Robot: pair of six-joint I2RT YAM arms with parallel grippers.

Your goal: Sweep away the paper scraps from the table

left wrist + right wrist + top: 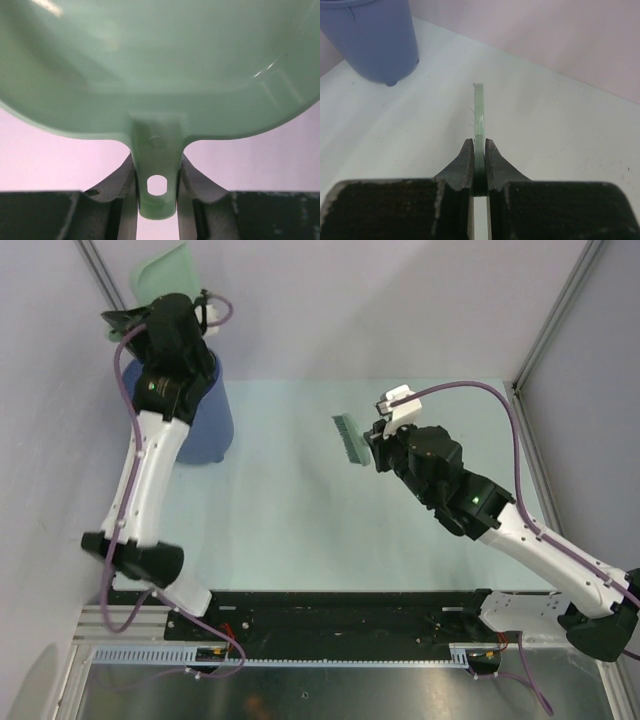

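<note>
No paper scraps show on the table (300, 500) in any view. My left gripper (172, 302) is shut on the handle of the mint-green dustpan (165, 272) and holds it raised at the far left, above the blue bucket (208, 410). In the left wrist view the pan (160, 65) fills the upper frame, its handle (157, 190) clamped between the jaws. My right gripper (378, 445) is shut on the mint-green brush (349, 438), held over the table's middle. In the right wrist view the brush (478, 112) stands edge-on above the table (555, 130).
The blue bucket stands at the table's far left corner and shows in the right wrist view (375, 40). White walls and metal corner rails (555, 315) enclose the table. The arm bases sit on a black mount (330, 615) at the near edge.
</note>
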